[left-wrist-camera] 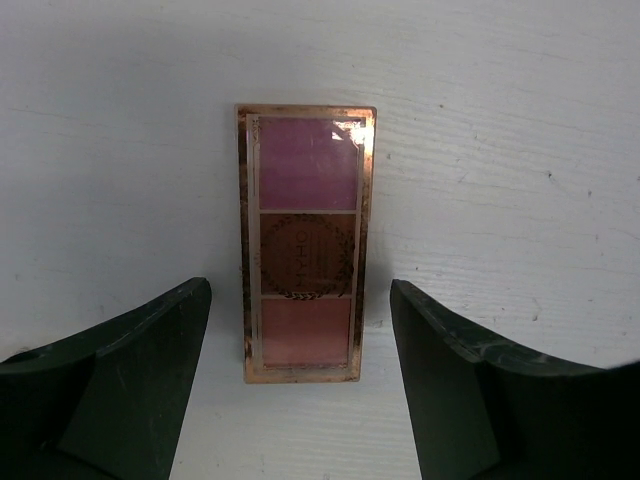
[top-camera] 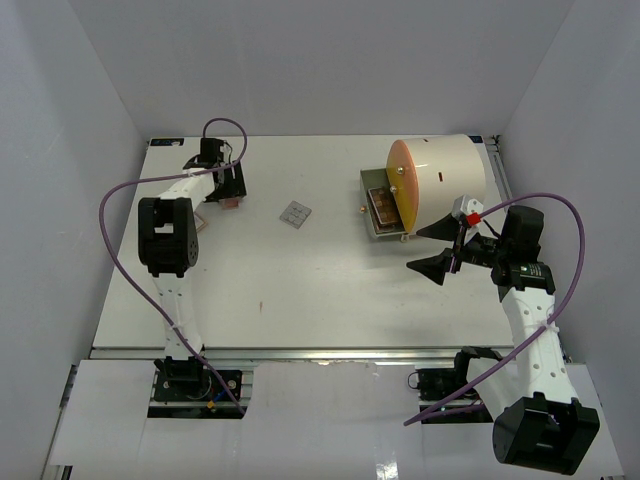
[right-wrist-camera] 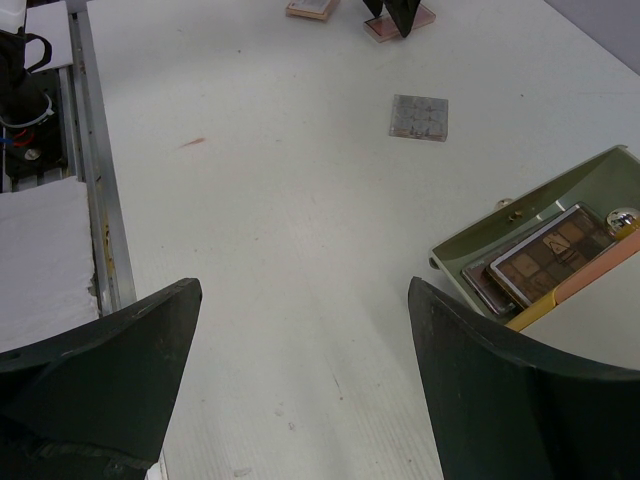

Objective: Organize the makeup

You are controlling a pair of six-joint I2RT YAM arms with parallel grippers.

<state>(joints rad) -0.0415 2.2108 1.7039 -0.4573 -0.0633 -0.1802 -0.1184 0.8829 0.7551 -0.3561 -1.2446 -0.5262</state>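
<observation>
I see the left arm stretched to the far-left corner, its gripper (left-wrist-camera: pixel 300 288) released. The jaws straddle a copper-framed rectangular pink eyeshadow palette (left-wrist-camera: pixel 305 230) without touching it. It lies flat on the white worktop (left-wrist-camera: pixel 520 150). The right gripper (right-wrist-camera: pixel 305 288) hangs released.

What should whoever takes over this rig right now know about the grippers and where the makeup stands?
Grippers: the left gripper is open, its jaws either side of the pink palette at the far left of the table, not gripping it. The right gripper is open and empty, beside the drawer of the cream organiser.
Done: brown palettes lie in the drawer.
Left: the pink palette, a second palette next to it and the grey square palette mid-table lie loose.
</observation>
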